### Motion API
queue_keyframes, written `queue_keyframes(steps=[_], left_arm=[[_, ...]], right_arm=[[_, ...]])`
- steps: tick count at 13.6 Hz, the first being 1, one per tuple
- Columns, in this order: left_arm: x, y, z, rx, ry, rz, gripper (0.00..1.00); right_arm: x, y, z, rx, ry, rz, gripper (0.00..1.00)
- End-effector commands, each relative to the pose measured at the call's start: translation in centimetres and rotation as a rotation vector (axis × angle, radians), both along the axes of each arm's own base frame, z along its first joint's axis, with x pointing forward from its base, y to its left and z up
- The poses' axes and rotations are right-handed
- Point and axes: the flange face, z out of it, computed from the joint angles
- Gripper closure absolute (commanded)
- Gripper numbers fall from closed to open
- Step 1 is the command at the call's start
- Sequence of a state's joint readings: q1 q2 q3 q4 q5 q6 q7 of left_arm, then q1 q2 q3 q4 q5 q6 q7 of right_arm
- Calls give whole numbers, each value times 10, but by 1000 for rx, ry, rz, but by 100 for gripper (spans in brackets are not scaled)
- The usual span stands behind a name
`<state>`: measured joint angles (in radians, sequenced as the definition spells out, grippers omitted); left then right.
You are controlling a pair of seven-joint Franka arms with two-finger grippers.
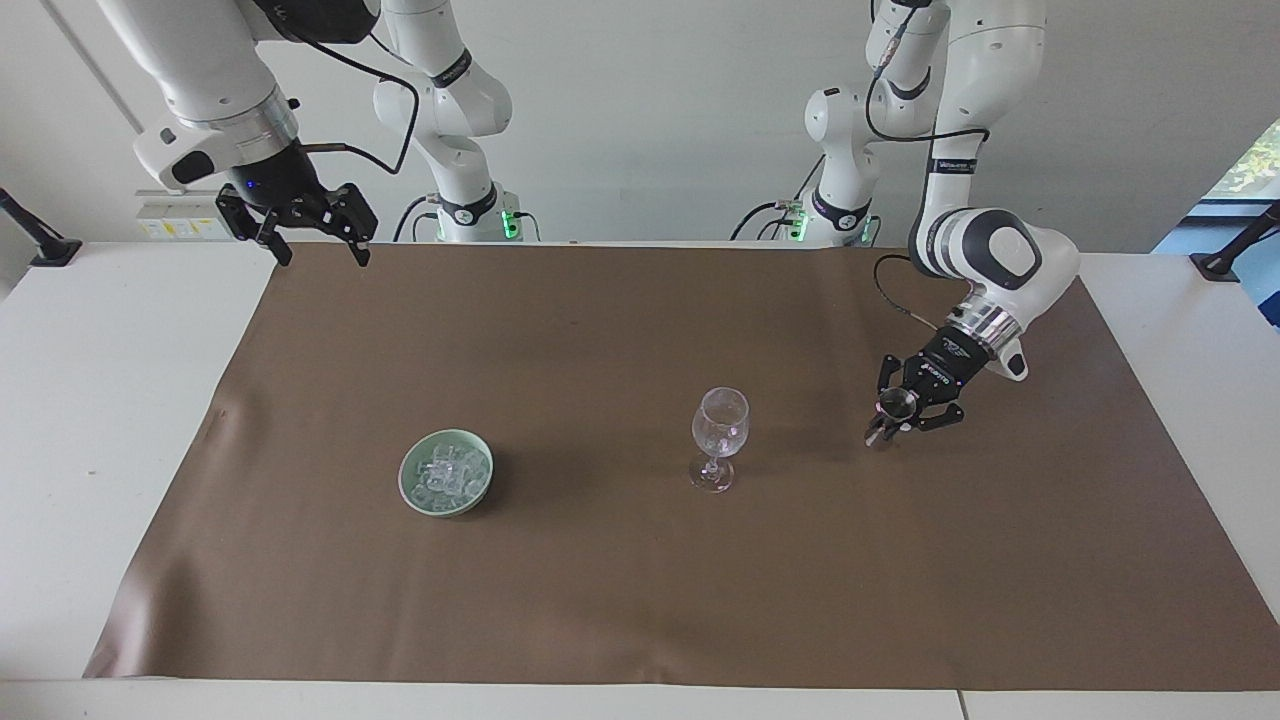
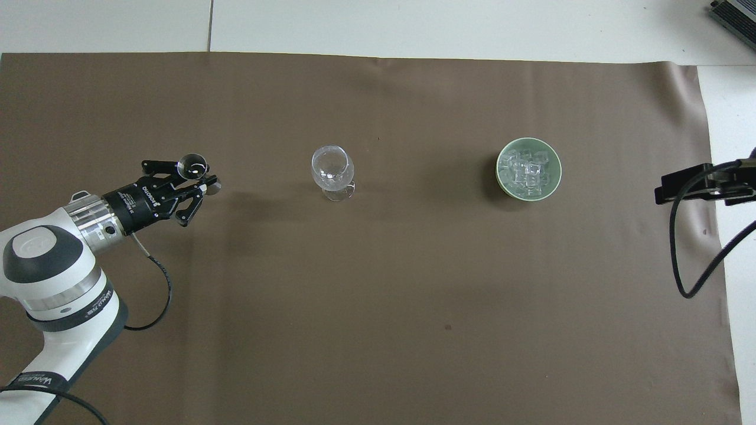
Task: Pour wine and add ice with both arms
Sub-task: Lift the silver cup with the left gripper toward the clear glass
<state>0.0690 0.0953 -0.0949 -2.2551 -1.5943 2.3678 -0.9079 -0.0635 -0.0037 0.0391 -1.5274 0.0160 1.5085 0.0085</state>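
My left gripper is shut on the wine, a small dark metallic jigger. It holds the jigger tilted, low over the brown cloth toward the left arm's end of the table. Beside it, mid-cloth, stands a clear stemmed wine glass. The ice is piled in a pale green bowl toward the right arm's end. My right gripper waits open and empty, high over the cloth's side edge.
A brown cloth covers most of the white table. Black cable hangs from the right arm. Both white arms stand at the wall.
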Motion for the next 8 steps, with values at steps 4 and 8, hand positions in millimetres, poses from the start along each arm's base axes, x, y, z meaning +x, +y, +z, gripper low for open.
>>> queue_keyframes(steps=[4, 8], left_arm=[[-4, -18, 23, 4, 28, -9, 100], [-8, -37, 47, 22, 41, -48, 100]], right_arm=[[-5, -1, 0, 8, 0, 1, 0], [-5, -1, 0, 8, 0, 1, 0]])
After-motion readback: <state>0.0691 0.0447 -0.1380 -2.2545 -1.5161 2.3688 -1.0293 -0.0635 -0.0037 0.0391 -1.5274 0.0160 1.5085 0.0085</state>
